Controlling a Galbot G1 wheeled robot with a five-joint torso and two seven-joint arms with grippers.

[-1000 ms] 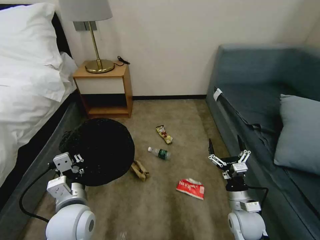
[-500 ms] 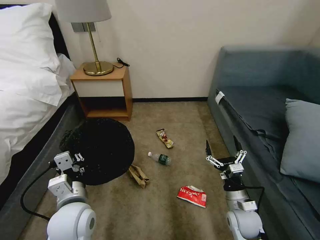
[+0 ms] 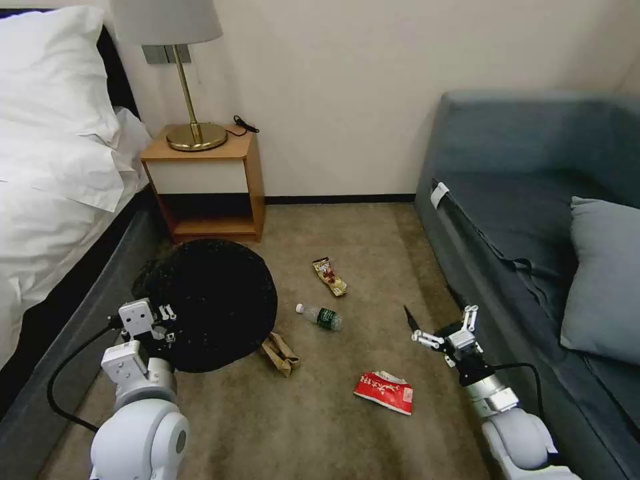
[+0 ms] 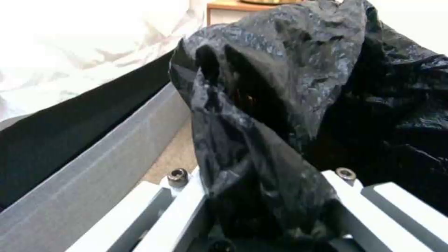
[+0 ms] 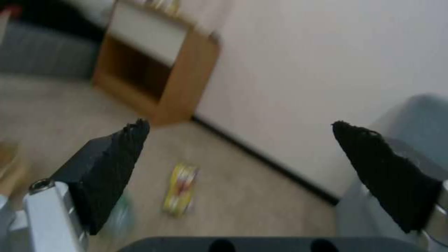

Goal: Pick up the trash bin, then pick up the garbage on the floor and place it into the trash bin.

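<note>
The left gripper (image 3: 157,320) was closed on the rim of the trash bin (image 3: 210,303), and it pinched the black bag (image 4: 261,115) that covers this rim. The bin was held up beside the grey bed frame (image 3: 80,293), in front of the wooden nightstand (image 3: 207,180). Seen from the head camera, its dark lined opening faced upward.

The right gripper (image 3: 437,320) was open, its two black fingertips (image 5: 117,154) spread wide with nothing between them. It hung over the carpet (image 3: 320,413) just beside the blue sofa (image 3: 533,220), well apart from the bin.

The garbage lay on the carpet between the bin and the sofa. The crumpled brown paper bag (image 3: 280,353) was just beside the bin, at its right side. The small clear bottle (image 3: 321,317) lay a little further toward the sofa, and the brown-yellow wrapper (image 3: 329,276) lay beyond the bottle, nearer to the wall. The red-white packet (image 3: 384,392) was nearest to the right gripper.
</note>
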